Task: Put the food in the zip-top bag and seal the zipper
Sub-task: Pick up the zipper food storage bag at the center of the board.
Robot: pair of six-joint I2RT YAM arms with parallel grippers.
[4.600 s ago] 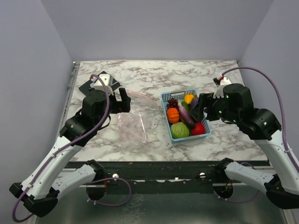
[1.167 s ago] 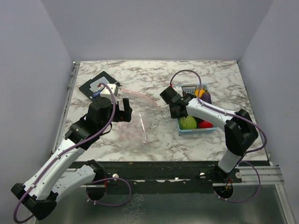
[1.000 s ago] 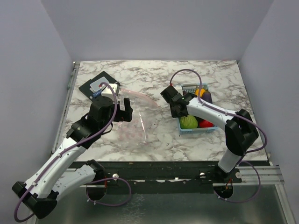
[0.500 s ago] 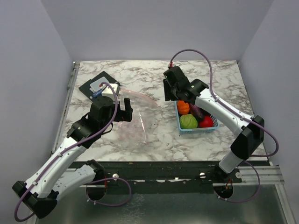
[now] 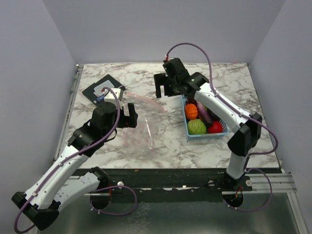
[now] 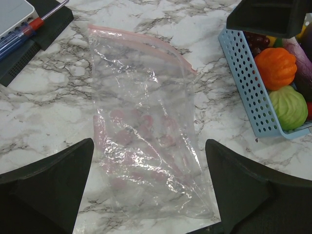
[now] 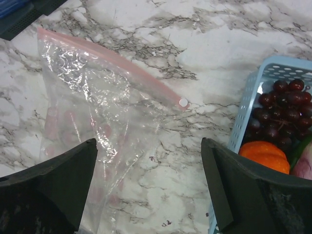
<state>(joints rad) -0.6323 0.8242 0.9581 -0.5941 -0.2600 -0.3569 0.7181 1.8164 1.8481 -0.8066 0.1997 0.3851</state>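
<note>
The clear zip-top bag [image 5: 140,124] lies flat and empty on the marble table, its pinkish-red zipper [image 5: 146,100] at the far end. It also shows in the left wrist view [image 6: 146,126] and the right wrist view [image 7: 92,122], with the zipper [image 7: 112,61] shut-looking and a white slider dot at its end. The food sits in the light-blue basket [image 5: 187,127]: orange pumpkin [image 5: 191,111], green cabbage [image 5: 196,126], red tomato [image 5: 215,127], purple eggplant [image 5: 204,116], grapes [image 7: 280,107]. My left gripper [image 5: 127,113] hangs open above the bag. My right gripper [image 5: 163,90] is open and empty above the table between the bag's mouth and the basket.
A black pad carrying a white box and a screwdriver [image 5: 104,89] lies at the far left, also in the left wrist view [image 6: 24,29]. The basket stands right of the bag. Grey walls enclose the table on three sides.
My right gripper has moved down and clear of the basket and swung left and farther away, toward the bag's mouth, with nothing in it. The left arm has barely moved.
</note>
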